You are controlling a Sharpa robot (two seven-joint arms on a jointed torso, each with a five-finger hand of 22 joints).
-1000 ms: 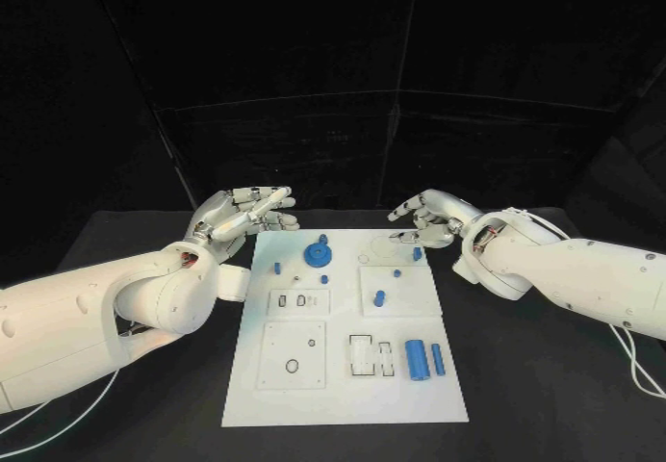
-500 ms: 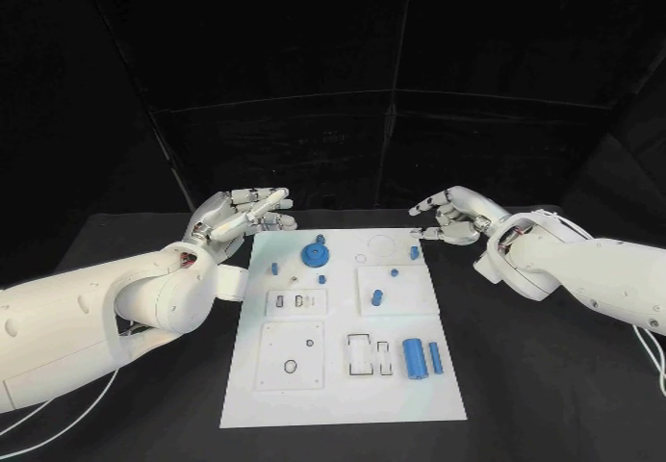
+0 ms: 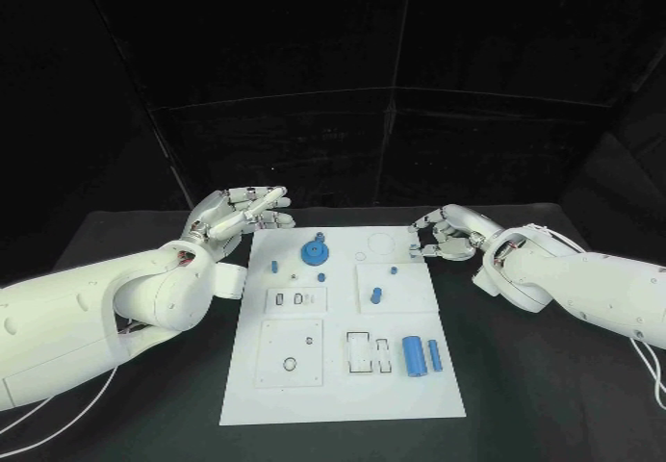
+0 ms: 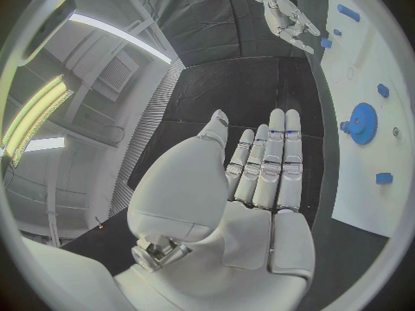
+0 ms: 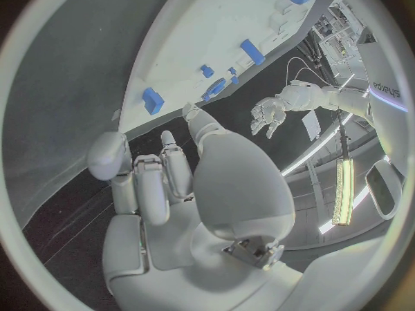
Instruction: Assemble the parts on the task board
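Right hand (image 3: 447,234): empty, fingers partly curled but apart, poised at the far right corner of the task board (image 3: 343,404). The nearest part is the small blue peg (image 3: 415,252) standing by that corner, just beside the fingertips; you appear to be setting up a grasp on it, though contact cannot be confirmed from the head view. Come in from above, keep thumb and fingers apart until they flank the peg, and lift straight so it does not tip.

Left hand (image 3: 239,217): empty, fingers extended and lying side by side, held beside the board's far left corner, touching nothing. Keep it there so it stays clear of the right hand's work.

Parts on the board, far to near:
- Blue gear (image 3: 318,254), lying flat, in the far middle.
- Small blue pieces (image 3: 275,266) around the gear, left and near side.
- Two blue pieces (image 3: 377,297) on the raised square right of centre.
- Large blue cylinder (image 3: 414,356) and slim blue pin (image 3: 434,355), lying side by side near the right edge, beside empty rectangular slots.

Obstacles: little crowds the peg; the board's edge and the circular recess (image 3: 373,257) lie close by. Mind the right wrist cable trailing off the table edge.
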